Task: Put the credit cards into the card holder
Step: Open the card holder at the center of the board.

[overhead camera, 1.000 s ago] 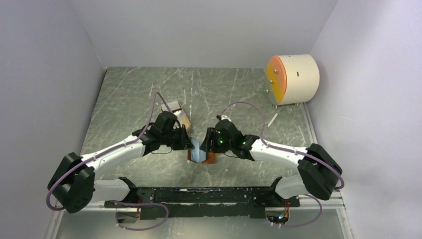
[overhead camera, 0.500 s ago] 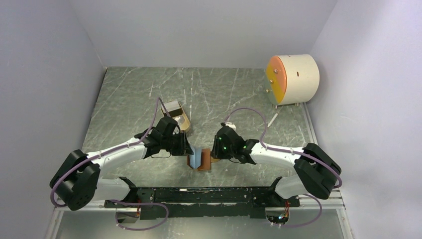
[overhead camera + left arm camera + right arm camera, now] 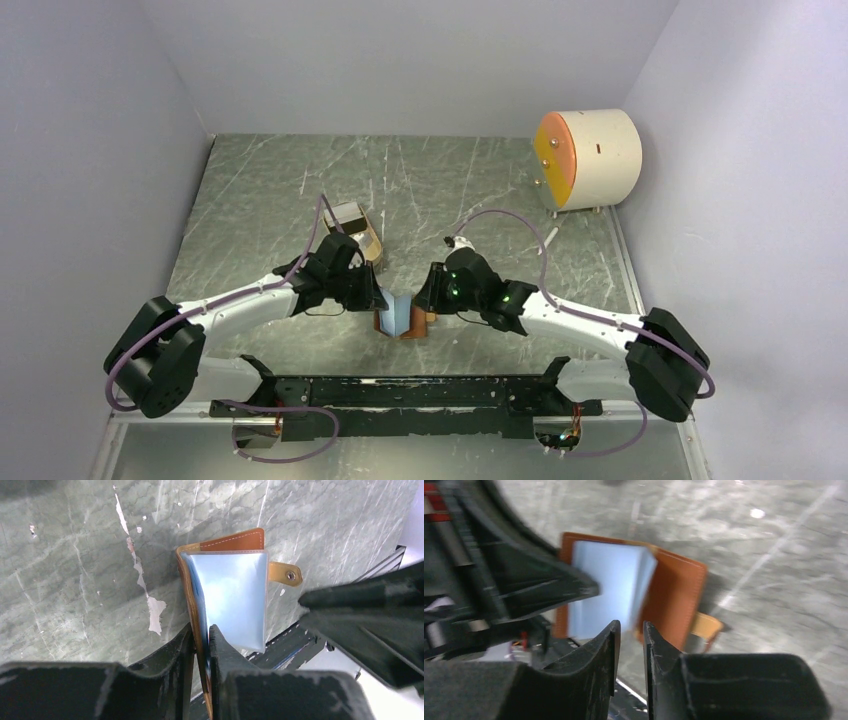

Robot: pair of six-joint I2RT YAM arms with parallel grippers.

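Observation:
The card holder is a reddish-brown leather wallet, held on edge and open near the table's front. My left gripper is shut on its left edge; in the left wrist view the jaws pinch the brown cover and a pale-blue inner leaf. I cannot tell whether that leaf is a card or a sleeve. The snap tab sticks out to the right. My right gripper is just right of the holder, its jaws a narrow gap apart and empty. A whitish card lies in the tan tray.
The tan oval tray sits behind the left gripper. A white cylinder with an orange face stands at the back right, with a small white stick near it. The black base rail runs along the near edge.
The left gripper and the card holder moved slightly toward the near edge. The right arm's elbow has swung right, and its jaws have stayed close to the holder.

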